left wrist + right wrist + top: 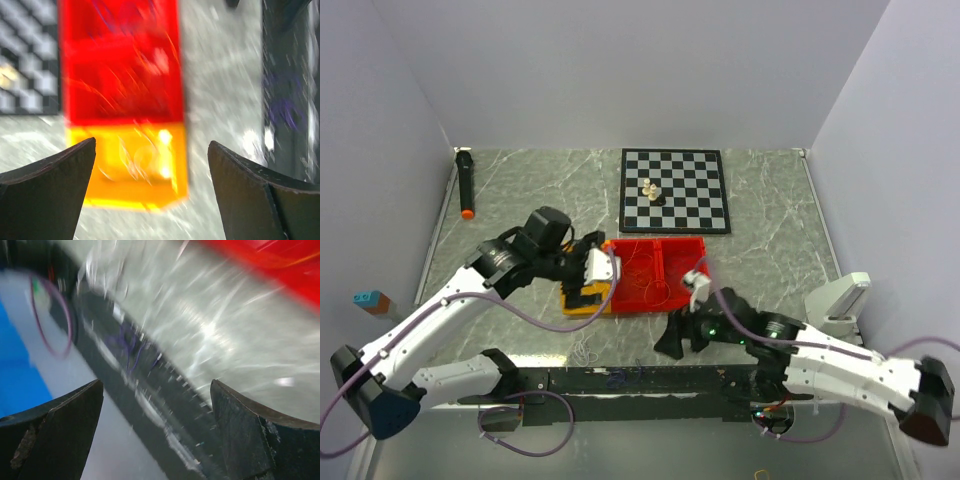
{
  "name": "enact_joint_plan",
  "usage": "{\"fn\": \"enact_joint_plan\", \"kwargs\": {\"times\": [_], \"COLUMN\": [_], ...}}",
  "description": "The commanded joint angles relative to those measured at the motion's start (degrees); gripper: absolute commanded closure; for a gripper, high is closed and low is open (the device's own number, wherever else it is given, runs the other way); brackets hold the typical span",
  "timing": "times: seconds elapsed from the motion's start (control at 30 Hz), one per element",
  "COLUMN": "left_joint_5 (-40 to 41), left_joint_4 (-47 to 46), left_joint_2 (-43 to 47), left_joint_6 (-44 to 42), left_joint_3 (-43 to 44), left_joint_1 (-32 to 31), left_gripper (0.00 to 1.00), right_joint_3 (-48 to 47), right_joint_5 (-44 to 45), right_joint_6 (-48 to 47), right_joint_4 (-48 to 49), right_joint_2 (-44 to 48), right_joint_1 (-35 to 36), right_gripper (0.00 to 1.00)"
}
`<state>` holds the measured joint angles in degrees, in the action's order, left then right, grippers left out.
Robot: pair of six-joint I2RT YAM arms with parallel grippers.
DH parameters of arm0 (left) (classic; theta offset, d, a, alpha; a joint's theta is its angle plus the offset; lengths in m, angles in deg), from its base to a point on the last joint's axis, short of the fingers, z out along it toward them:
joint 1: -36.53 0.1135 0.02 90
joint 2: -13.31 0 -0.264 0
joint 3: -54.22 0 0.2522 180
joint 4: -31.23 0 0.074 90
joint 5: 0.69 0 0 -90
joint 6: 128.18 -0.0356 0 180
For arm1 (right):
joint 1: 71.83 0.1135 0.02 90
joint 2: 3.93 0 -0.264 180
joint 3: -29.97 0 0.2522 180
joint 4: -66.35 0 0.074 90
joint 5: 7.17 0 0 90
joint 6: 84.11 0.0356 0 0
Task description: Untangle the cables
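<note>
Left gripper (151, 150): jaws spread wide, nothing held, hovering over one end of the trays. Right gripper (156, 390): jaws also apart and empty, angled low over the near table edge. Both wrist views are motion-blurred.

Grey marble-patterned table (770, 220) carries everything. Long black metal rail (650, 380) runs along its near edge, and a purple strand (131, 347) lies on it. Black-and-white chessboard (674, 190) sits at the far centre. Red plastic two-compartment tray (655, 262) lies just in front of the board. Small orange plastic tray (582, 303) touches its left end, under the left gripper.

Cables: thin orange wire loops (658, 288) lie tangled in the red tray, with blurred strands in the orange tray too. A thin white cable tangle (585, 350) lies on the table between the orange tray and the rail. Black marker with orange tip (466, 185) rests at the far left edge. Few small chess pieces (651, 188) stand together on the board.
</note>
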<state>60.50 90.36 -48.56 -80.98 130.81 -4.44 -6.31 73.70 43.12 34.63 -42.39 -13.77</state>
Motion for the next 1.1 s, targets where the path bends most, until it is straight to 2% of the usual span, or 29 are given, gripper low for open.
{"fn": "enact_joint_plan", "kwargs": {"times": [0.0, 0.13, 0.27, 0.6, 0.8, 0.87, 1.0, 1.07], "left_joint_5": [-3.4, -1.0, -1.5, -3.5, -3.3, -3.6, -4.1, -3.8], "left_joint_4": [11.8, 11.7, 11.0, 7.2, 4.2, 3.6, 3.6, 3.6], "left_joint_2": [3.4, 6.8, 9.7, 14.3, 11.6, 10.3, 8.8, 8.2], "left_joint_6": [-10.3, -12.0, -12.6, -19.1, -22.1, -22.9, -27.6, -28.8], "left_joint_3": [-5.5, -10.7, -14.9, -23.5, -24.5, -24.5, -25.1, -25.5], "left_joint_1": [3.0, 3.7, 3.6, 3.7, 3.7, 3.6, 3.7, 3.6], "left_gripper": [0.03, 0.03, 0.01, 0.03, 0.04, 0.04, 0.05, 0.04], "right_joint_3": [-2.9, -6.4, -10.1, -15.5, -16.7, -16.6, -16.4, -17.3], "right_joint_5": [-1.8, 0.5, 1.0, -1.3, -1.6, -1.5, 1.6, 4.6], "right_joint_6": [-0.4, -0.5, -1.2, -2.2, -2.6, -2.7, -2.7, -3.4], "right_joint_4": [6.4, 7.6, 7.7, 9.7, 7.1, 6.6, 5.0, 2.3], "right_joint_2": [-9.6, -19.3, -26.7, -37.6, -41.0, -40.6, -37.9, -35.6], "right_joint_1": [7.2, 10.8, 12.1, 14.6, 15.3, 15.2, 15.4, 15.2], "right_gripper": [0.06, 0.10, 0.21, 0.38, 0.55, 0.63, 0.97, 1.00]}}
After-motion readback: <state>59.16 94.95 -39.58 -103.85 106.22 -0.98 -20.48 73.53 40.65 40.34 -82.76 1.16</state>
